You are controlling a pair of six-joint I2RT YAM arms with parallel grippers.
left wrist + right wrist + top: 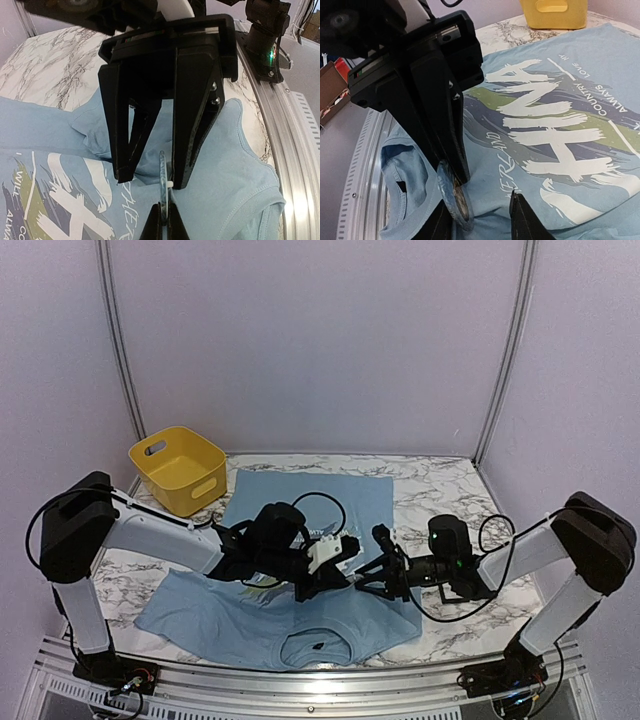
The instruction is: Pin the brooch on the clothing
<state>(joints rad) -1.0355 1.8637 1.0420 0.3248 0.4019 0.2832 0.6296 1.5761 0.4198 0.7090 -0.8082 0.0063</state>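
The light blue T-shirt (262, 628) with white "CHINA" lettering (555, 130) lies flat on the marble table, collar toward the near edge. The brooch (163, 172), a round blue disc seen edge-on, hangs just above the shirt's chest beside the collar. My left gripper (164, 220) is shut on the disc's rim. My right gripper (482, 210) faces it from the right, jaws apart. One of its fingers (192, 150) touches the small white nub on the brooch's back, and the other finger (127, 155) stands clear. In the right wrist view the brooch (454, 200) rests against my left-hand finger.
A yellow basket (178, 470) stands at the back left, off the shirt's far corner. The metal rail (300, 685) of the near table edge runs just below the collar (312, 646). Both arms meet over the shirt's middle.
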